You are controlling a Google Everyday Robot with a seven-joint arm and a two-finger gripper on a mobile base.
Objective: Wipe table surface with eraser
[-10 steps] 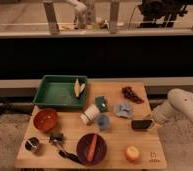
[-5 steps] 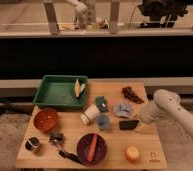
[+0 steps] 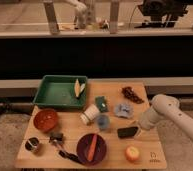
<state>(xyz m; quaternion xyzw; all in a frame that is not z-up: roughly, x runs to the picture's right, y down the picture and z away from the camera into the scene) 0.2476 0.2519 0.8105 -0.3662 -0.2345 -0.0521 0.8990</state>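
Note:
The table surface [image 3: 149, 142] is a light-brown wooden top with a small dark logo [image 3: 153, 160] at its front right corner. The eraser [image 3: 125, 132], a small black block, lies flat on the wood right of centre, just behind the orange fruit [image 3: 133, 154]. My gripper [image 3: 136, 128] reaches in from the right on a white arm [image 3: 165, 107]. It is shut on the eraser's right end and holds the eraser against the tabletop.
A green tray [image 3: 55, 92] holding a pale yellow item stands at the back left. A teal sponge [image 3: 101, 103], white cup [image 3: 89, 115] and blue cup [image 3: 103, 122] lie just left of the eraser, and a bluish object lies just behind it. A purple bowl [image 3: 91, 148], red bowl [image 3: 45, 120], metal cup [image 3: 33, 145] and black clip [image 3: 56, 137] are at the front left.
My gripper has slid the eraser leftward across the table and slightly toward the front edge. The arm has bent further in over the table. The other objects have not moved.

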